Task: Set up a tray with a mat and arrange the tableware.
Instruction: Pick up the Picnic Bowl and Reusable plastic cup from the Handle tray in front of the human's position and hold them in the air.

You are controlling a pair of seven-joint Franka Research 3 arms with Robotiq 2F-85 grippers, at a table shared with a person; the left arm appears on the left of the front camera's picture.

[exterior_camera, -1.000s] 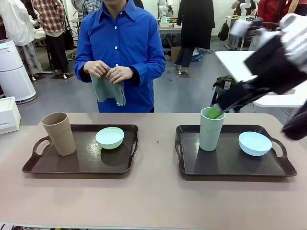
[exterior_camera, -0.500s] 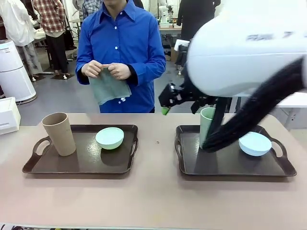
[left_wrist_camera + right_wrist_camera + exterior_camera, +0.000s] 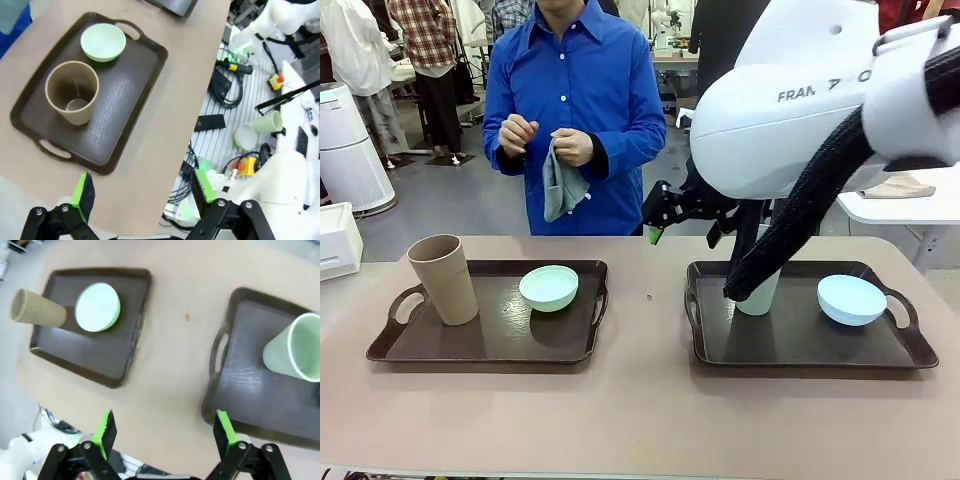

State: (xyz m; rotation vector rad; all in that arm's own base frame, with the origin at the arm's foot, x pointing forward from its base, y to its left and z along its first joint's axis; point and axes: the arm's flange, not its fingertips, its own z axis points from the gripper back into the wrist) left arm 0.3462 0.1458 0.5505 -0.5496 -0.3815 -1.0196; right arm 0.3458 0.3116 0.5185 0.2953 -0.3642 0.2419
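Observation:
Two dark trays lie on the table. The left tray [image 3: 500, 335] carries a tan cup [image 3: 442, 278] and a mint bowl [image 3: 549, 287]. The right tray [image 3: 800, 335] holds a sage green cup [image 3: 760, 297], mostly hidden behind my right arm's cable, and a light blue bowl [image 3: 852, 299]. My right gripper [image 3: 682, 230] hangs open and empty above the table's far middle; its wrist view looks down on both trays [image 3: 100, 355] [image 3: 245, 390]. My left gripper [image 3: 142, 189] is open and empty, high up, off to the left of the left tray [image 3: 125, 95]. A person holds a grey-green mat [image 3: 560, 185].
The person in a blue shirt stands at the far edge behind the left tray. A white bin [image 3: 345, 150] and a white box [image 3: 335, 240] sit off the table's left. A white table [image 3: 910, 205] stands at the back right. Cables lie on the floor [image 3: 225, 92] past the table's near edge.
My right arm has swung left from the sage cup to the table's middle, its bulk now close to the camera. The person let go of the mat with one hand; it hangs bunched.

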